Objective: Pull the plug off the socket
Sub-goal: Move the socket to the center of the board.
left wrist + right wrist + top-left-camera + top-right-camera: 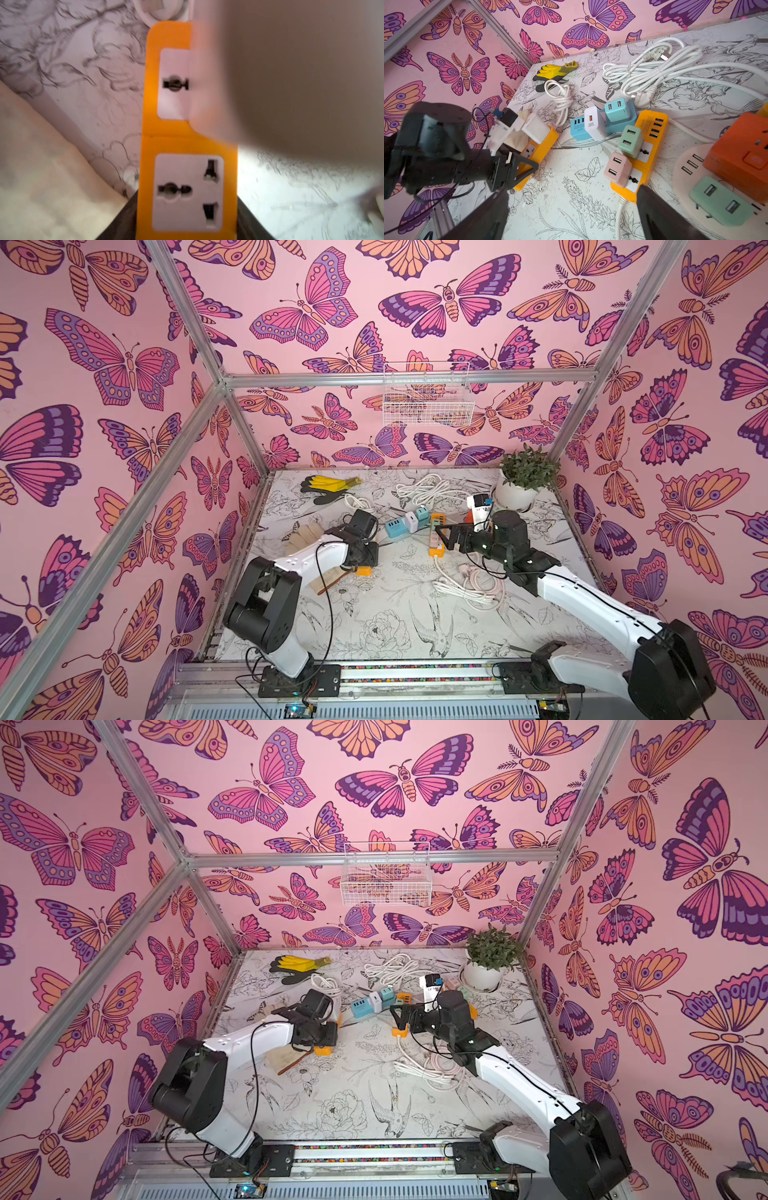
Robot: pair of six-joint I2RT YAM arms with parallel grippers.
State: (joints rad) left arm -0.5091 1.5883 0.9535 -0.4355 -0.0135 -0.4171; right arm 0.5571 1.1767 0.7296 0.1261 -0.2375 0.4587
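Observation:
An orange power strip, the socket (538,148), lies at the left of the table, and a white plug (536,129) sits in its far outlet. My left gripper (517,166) is shut across the strip's near end. In the left wrist view its black fingers (119,218) press both sides of the socket (149,104), and the plug (291,72) is a blurred pale mass close to the lens. In a top view only the strip's near end (363,571) shows below the left wrist. My right gripper (572,191) is open high over the table, holding nothing.
A second orange strip (652,135) with green and pink chargers lies just beyond the right gripper (446,537). A blue strip (577,126), a round white strip (685,176), coiled white cables (654,70), yellow gloves (328,485), a potted plant (525,477) and a beige glove (303,537) crowd the table.

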